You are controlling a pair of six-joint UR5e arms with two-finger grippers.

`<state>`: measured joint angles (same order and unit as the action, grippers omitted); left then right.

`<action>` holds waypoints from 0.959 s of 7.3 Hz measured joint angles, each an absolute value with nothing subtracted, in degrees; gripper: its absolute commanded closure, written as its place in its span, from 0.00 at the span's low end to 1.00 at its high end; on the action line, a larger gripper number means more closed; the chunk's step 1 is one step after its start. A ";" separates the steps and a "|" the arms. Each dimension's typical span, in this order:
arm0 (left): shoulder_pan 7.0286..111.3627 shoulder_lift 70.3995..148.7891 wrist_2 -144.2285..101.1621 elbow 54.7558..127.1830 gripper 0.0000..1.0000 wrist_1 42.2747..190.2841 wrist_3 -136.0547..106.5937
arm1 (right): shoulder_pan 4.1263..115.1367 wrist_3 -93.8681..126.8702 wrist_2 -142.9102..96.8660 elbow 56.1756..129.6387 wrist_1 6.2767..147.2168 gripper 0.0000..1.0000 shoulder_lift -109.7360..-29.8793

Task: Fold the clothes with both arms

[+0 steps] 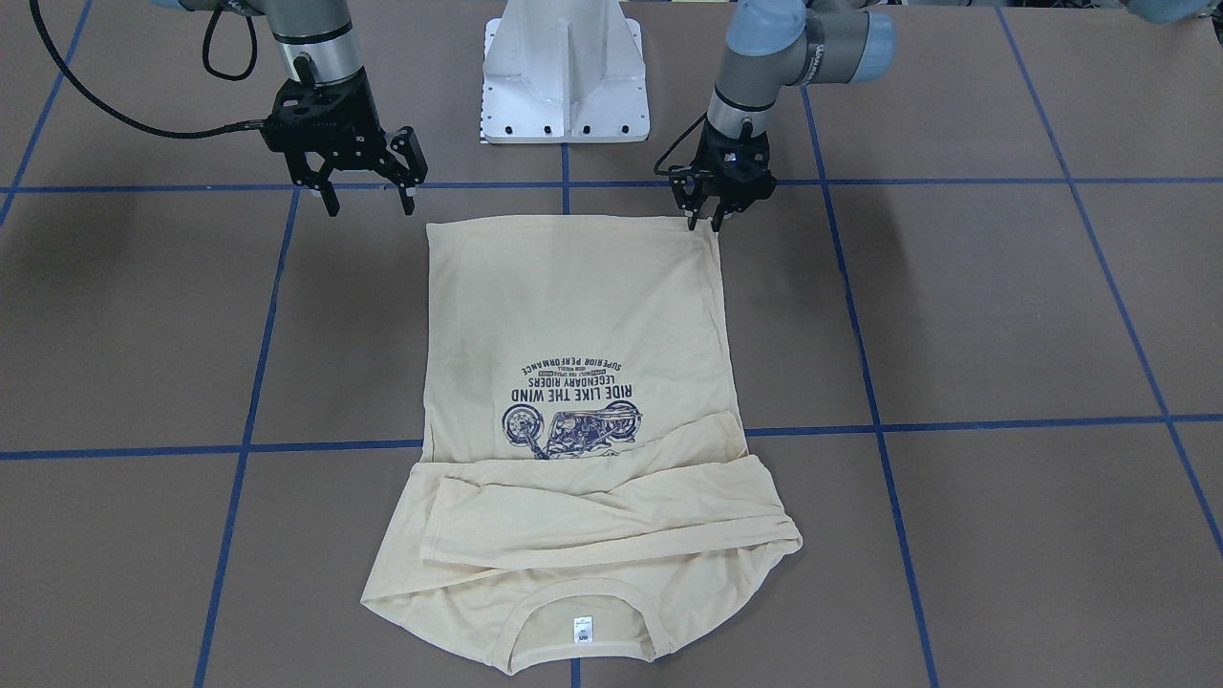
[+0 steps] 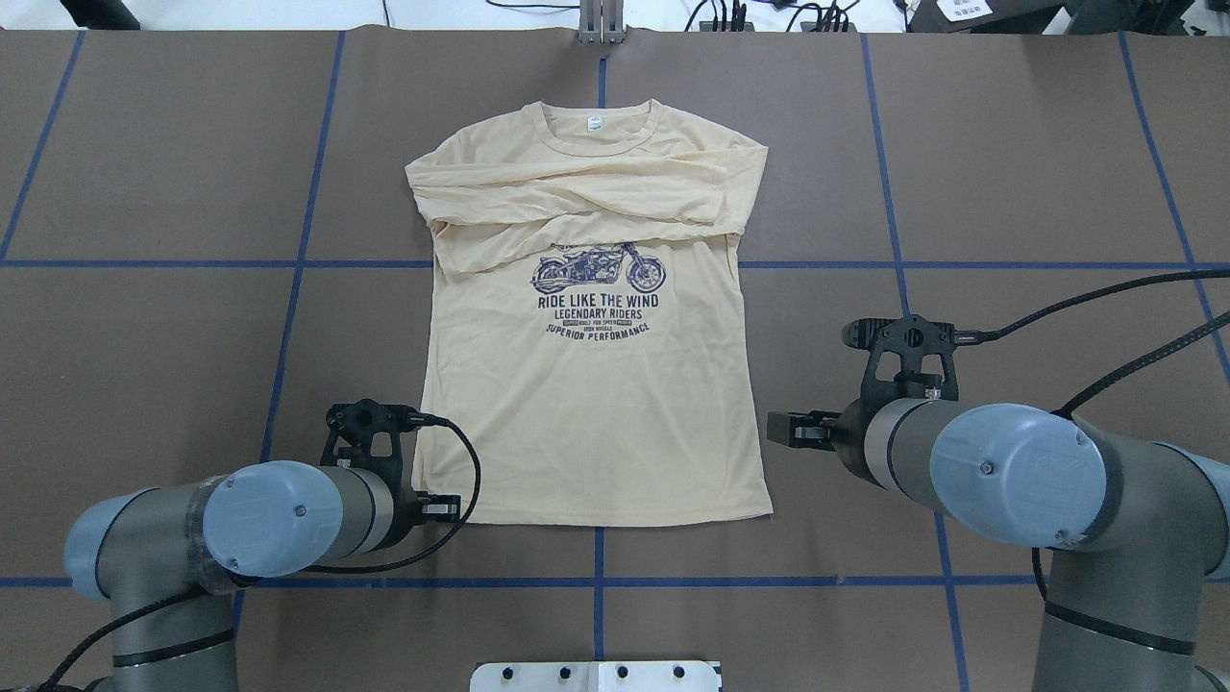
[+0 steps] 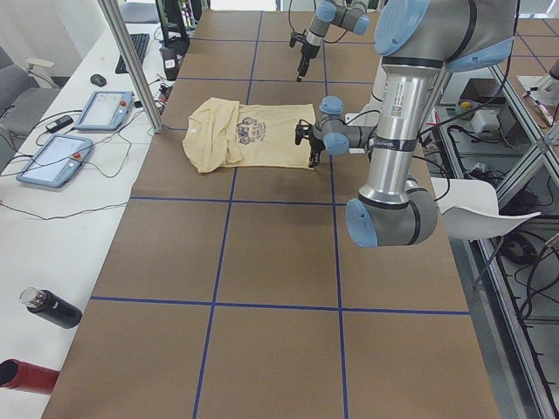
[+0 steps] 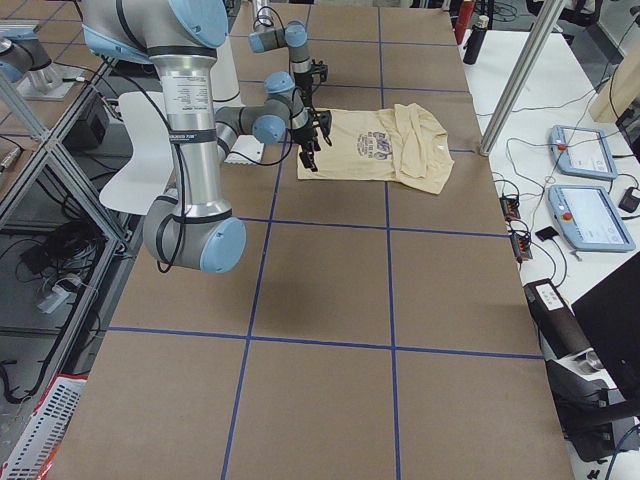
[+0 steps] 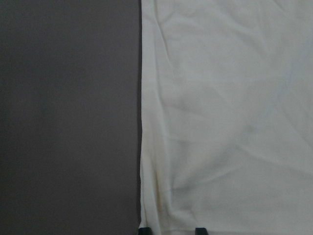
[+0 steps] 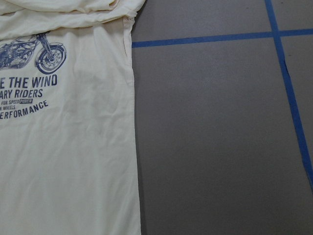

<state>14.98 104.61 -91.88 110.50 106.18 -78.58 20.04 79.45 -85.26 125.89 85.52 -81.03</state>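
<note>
The T-shirt lies flat and print-up, with its hem by both tools. The left tool is down at the hem corner on its side, its fingertips a little apart. One sits at the shirt's side edge and the other over the cloth, and I can't tell whether they press on it. The right tool hangs with its fingers spread wide, holding nothing, just outside the other hem corner and apart from the fabric.

From there the shirt runs away from the robot's edge of the tabletop. The hem is toward that edge, the motorcycle print is farther up, and both sleeves are folded across the chest. The collar, with its white neck label, lies close to the far long edge. The shirt sits about midway between the tabletop's two short ends, well away from every corner.
</note>
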 measured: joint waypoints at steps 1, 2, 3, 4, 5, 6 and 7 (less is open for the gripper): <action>14.90 104.57 -91.86 110.53 0.62 106.13 -78.85 | 20.04 79.45 -85.26 125.84 85.52 0.00 -81.03; 14.88 104.48 -91.85 110.58 0.62 106.04 -78.96 | 20.01 79.45 -85.25 125.77 85.52 0.00 -81.02; 14.88 104.38 -91.85 110.65 0.62 105.90 -78.98 | 19.98 79.45 -85.26 125.73 85.52 0.00 -80.99; 14.90 104.27 -91.85 110.69 0.63 105.73 -78.93 | 19.93 79.45 -85.25 125.65 85.50 0.00 -80.96; 14.95 104.21 -91.85 110.72 0.64 105.63 -78.88 | 19.90 79.45 -85.25 125.53 85.46 0.00 -80.93; 14.99 103.96 -91.86 110.83 0.67 105.58 -78.83 | 19.89 79.45 -85.25 125.40 85.44 0.00 -80.89; 15.01 103.23 -91.90 111.35 0.69 105.57 -78.72 | 19.87 79.45 -85.25 125.30 85.43 0.00 -80.88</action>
<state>15.01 103.23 -91.90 111.35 105.57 -78.72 19.87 79.45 -85.25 125.30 85.43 -80.88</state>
